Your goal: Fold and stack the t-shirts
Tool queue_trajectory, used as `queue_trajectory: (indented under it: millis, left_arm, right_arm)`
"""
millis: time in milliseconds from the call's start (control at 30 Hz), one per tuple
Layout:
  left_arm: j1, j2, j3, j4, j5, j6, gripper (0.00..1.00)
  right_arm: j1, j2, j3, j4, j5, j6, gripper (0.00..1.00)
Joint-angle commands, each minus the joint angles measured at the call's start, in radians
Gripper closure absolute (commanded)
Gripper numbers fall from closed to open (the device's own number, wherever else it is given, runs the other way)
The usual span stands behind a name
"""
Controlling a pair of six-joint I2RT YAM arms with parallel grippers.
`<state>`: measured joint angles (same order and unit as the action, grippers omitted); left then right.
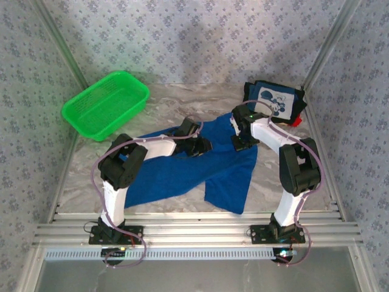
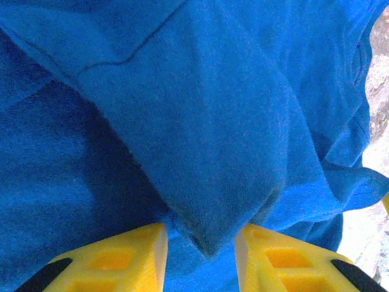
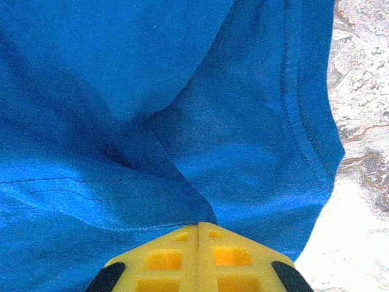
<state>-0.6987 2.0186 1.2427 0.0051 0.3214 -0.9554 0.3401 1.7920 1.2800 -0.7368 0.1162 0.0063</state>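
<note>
You see a pale marbled tabletop (image 1: 176,103); grey-blue floral-patterned walls (image 1: 194,36) rise around it, silver metal rails (image 1: 194,231) line its near edge.

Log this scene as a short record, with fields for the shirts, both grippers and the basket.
blue shirt: spread out and rumpled mid-table, not folded
navy shirt: folded, far right corner, white cartoon panel up
red shirt: an edge peeks out beside the navy shirt
left gripper: fingers apart, a fold of the blue shirt between them, grip unclear
right gripper: shut on the blue shirt
basket: green, far left of the table
</note>
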Motion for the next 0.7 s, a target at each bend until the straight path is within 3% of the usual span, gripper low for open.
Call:
queue_trajectory:
  millis: [0, 200, 500, 667]
  left_arm:
    - [-0.006, 0.023, 0.046, 0.004, -0.017, 0.010, 0.67]
    - [-0.006, 0.043, 0.090, -0.031, -0.029, 0.030, 0.70]
    - [-0.006, 0.032, 0.096, -0.067, -0.038, 0.057, 0.99]
    - [-0.005, -0.004, 0.089, -0.102, -0.041, 0.079, 1.00]
  right_arm:
    - [-0.004, 0.011, 0.023, -0.038, -0.012, 0.001, 1.00]
    - [-0.002, 0.011, 0.022, -0.033, -0.012, 0.006, 1.00]
    - [-0.004, 0.007, 0.025, -0.039, -0.012, 0.003, 1.00]
    - [-0.006, 0.000, 0.033, -0.044, 0.013, -0.011, 1.00]
